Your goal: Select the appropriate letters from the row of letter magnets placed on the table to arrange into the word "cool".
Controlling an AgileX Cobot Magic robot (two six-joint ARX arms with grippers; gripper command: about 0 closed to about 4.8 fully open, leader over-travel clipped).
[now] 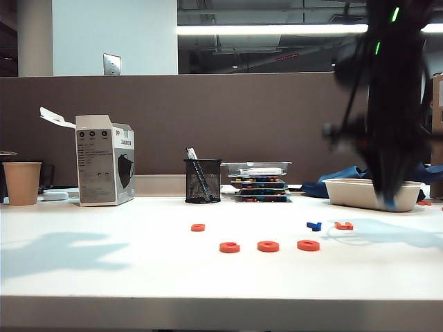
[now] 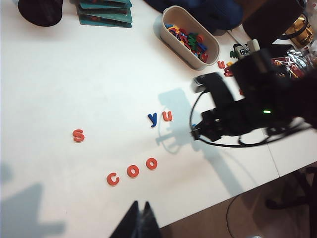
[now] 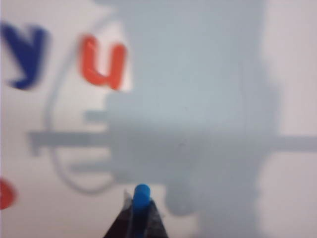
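On the white table (image 2: 74,74) the orange C (image 2: 113,179) and two orange O's (image 2: 132,171) (image 2: 151,163) lie in a line, seen from the front as C (image 1: 229,247), O (image 1: 268,245), O (image 1: 308,245). My right gripper (image 3: 141,204) is shut on the light-blue L (image 3: 141,193) and holds it above the table, near the dark-blue y (image 3: 25,54) and orange u (image 3: 103,62). In the exterior view the right arm is a dark blur with the gripper (image 1: 389,202) hanging low at the right. My left gripper (image 2: 140,207) is shut and empty near the table's front edge.
An orange s (image 2: 78,135) lies apart to the left. A white tray (image 2: 168,37) full of spare letters sits behind the right arm. A mesh pen cup (image 1: 203,181), a stack of flat boxes (image 1: 259,183), a carton (image 1: 104,160) and a paper cup (image 1: 22,182) line the back.
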